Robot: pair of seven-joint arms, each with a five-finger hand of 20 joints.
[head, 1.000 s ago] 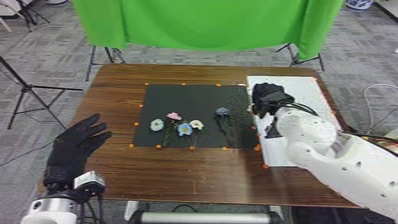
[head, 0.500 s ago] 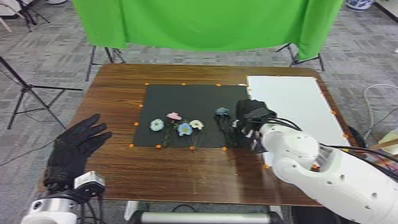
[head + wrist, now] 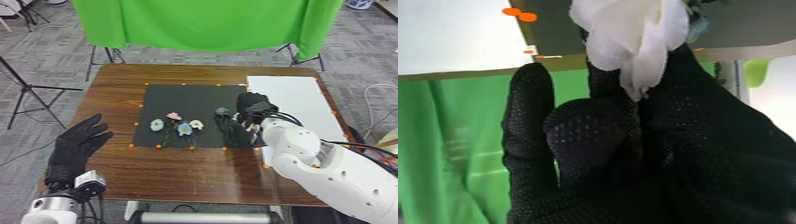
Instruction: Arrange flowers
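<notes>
In the head view, the left robot hand (image 3: 78,140) is hanging released by the counter (image 3: 151,172); the right robot hand (image 3: 255,103) is hovering beside flowers (image 3: 185,129). In the right wrist view, it is grasping a white flower (image 3: 631,37).

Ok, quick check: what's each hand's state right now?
Left hand: open, holding nothing.
Right hand: closed on a white flower.

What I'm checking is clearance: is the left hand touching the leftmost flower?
Apart: the head view shows bare wood between the left hand and leftmost flower.
</notes>
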